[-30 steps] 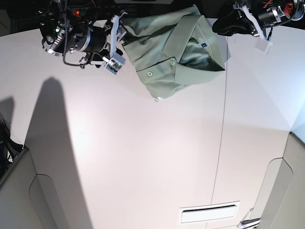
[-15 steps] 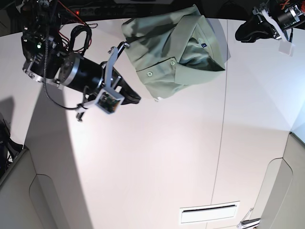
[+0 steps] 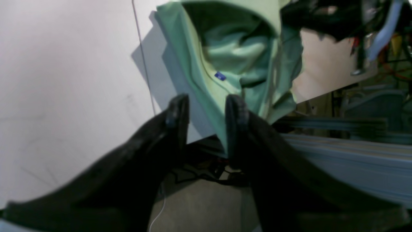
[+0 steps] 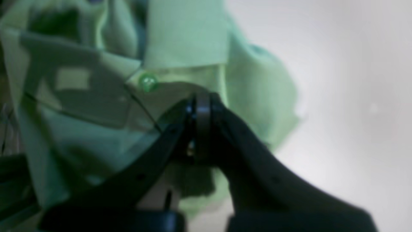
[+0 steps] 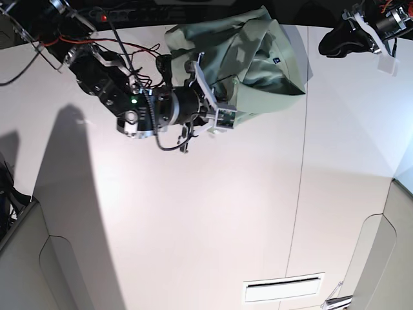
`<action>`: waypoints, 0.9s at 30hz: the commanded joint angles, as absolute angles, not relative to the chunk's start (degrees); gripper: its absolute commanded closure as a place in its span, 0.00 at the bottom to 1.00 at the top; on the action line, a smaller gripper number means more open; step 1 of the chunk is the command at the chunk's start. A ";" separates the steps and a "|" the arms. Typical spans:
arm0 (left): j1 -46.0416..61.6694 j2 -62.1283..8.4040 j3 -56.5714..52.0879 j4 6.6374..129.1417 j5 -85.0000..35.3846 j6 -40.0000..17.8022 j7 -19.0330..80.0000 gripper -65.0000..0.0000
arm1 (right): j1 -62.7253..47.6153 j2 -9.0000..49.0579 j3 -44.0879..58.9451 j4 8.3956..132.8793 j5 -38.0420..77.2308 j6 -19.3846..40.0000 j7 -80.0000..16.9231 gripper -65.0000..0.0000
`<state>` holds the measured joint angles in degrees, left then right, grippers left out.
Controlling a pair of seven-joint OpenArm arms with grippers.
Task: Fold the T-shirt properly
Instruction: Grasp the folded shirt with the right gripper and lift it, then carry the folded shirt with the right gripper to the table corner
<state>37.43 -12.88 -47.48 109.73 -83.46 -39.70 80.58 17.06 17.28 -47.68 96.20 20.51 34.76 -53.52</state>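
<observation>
The pale sage-green button-up shirt (image 5: 264, 58) lies folded in a compact bundle at the table's far edge, collar and a small blue label (image 5: 275, 61) showing. My right gripper (image 5: 227, 111) is at the shirt's near edge. In the right wrist view its fingers (image 4: 199, 103) are pressed together just below a green button (image 4: 148, 82) on the shirt (image 4: 183, 38); I cannot tell if cloth is pinched. My left gripper (image 5: 326, 46) hovers to the right of the shirt. In the left wrist view it (image 3: 206, 109) is open and empty, short of the shirt (image 3: 193, 64).
A thin seam (image 5: 303, 161) runs down the white table. A slot (image 5: 282, 289) lies near the front edge. Cables and dark equipment (image 5: 129, 13) sit behind the far edge, which the shirt overhangs. Grey panels (image 5: 26, 258) stand at the lower left.
My right arm has swung from the table's left side across to the shirt's near edge, now covering its buttons. My left gripper pulled back to the right a second ago and has stayed there.
</observation>
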 commanded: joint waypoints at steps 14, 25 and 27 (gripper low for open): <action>37.93 -13.32 -47.86 110.63 -85.00 -40.00 80.00 0.65 | 18.00 13.63 -48.03 70.37 14.59 23.03 -52.18 1.00; 37.95 -13.32 -47.86 110.63 -85.00 -40.00 80.00 0.65 | 10.98 14.28 -21.65 70.37 6.63 0.69 -57.69 1.00; 37.93 -13.34 -47.86 110.63 -85.00 -40.00 80.00 0.65 | 8.69 14.28 -16.80 70.37 5.96 -1.37 -57.89 1.00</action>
<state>37.45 -12.71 -47.48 109.73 -83.48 -39.70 80.60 11.29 13.15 -16.36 72.55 10.41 0.84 -47.13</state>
